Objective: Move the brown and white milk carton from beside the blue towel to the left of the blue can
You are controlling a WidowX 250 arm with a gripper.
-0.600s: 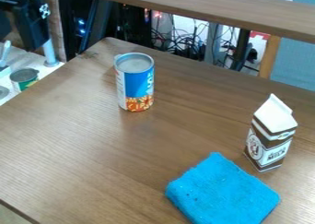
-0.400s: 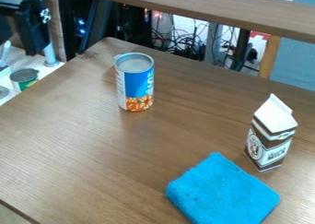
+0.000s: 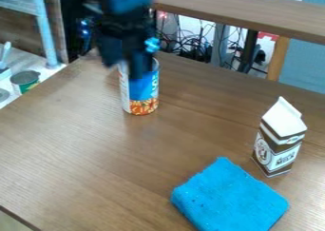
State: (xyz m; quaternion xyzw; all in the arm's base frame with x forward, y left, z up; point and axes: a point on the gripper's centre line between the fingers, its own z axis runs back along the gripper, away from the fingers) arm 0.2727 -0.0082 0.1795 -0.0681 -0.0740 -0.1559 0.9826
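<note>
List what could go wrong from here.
The gripper overlaps the upper part of the blue-labelled can in this view, so coming down slightly off could knock it over. The can stands near the far corner of the wooden table, so a hard push might send it off. A low sideways sweep might tip the upright milk carton.

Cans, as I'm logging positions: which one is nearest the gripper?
The blue can on the brown table: the gripper overlaps its top in view; the green can stands beyond the table's edge.

A black arm (image 3: 124, 28), blue on top, bears a light-blue patch (image 3: 152, 44).
</note>
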